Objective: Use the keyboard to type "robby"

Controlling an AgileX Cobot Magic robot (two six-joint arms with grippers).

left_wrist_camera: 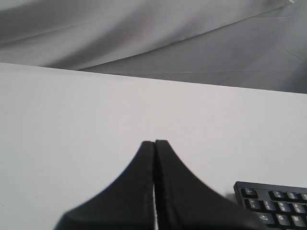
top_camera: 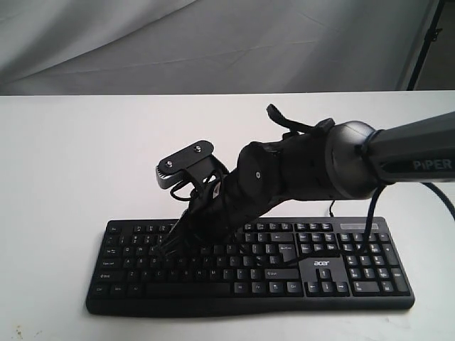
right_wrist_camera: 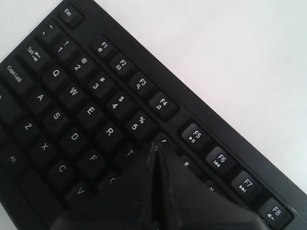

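White worktop (top_camera: 71, 163) held a wide black plastic keyboard (top_camera: 355, 273) at lower centre; right pincer (right_wrist_camera: 154, 146), pressed together, pointed near T; left pincer (left_wrist_camera: 154, 142) likewise pressed together.

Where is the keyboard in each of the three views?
Exterior view: keyboard low and centre in the picture, under the right gripper.
Left wrist view: only a corner, beside the left gripper.
Right wrist view: fills most of it.
Shared landmark: white table.
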